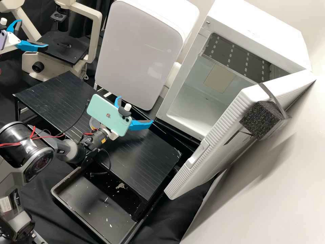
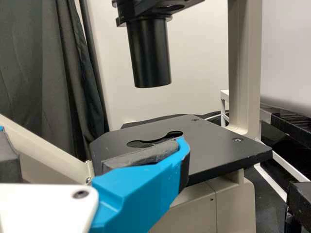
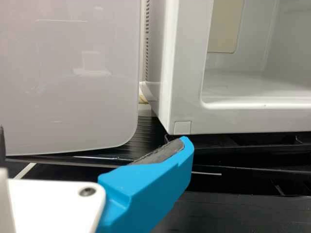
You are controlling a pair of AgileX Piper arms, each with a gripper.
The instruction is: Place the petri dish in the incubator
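Log white incubator (image 1: pixel 260 30) as largest item, with door (image 1: pixel 220 149) swung open. Record black table (image 1: pixel 149 159) next, just in front of incubator, then cream microscope (image 1: pixel 30 62) with flat black stage (image 2: pixel 218 150).

Find right end effector (image 1: pixel 135 109) above table, near incubator mouth, with blue fingers spread apart. Find left end effector (image 1: pixel 34 34) near stage, likewise spread apart.

Cannot tell for certain where petri dish is. Note faint clear curved edge (image 1: pixel 91 122) beside pale green phone (image 1: pixel 108 115) on right arm; treat as possible dish, unconfirmed.

Expect light, thin, stiff body in clear plastic or glass. Judge as brittle at rim and slippery on smooth side wall. Count on almost no give under squeeze: risk cracking with hard closure, skidding with weak or off-centre one.

Take hold across full diameter, with dark pads (image 3: pixel 163 153) at opposite points of side wall, low enough to catch base as well as lid. Avoid gripping by lid alone, as likely to lift off and leave base behind. Carry level, to protect any contents and prevent lid from sliding. Lower gently onto chamber floor (image 1: pixel 193 113) before letting go.
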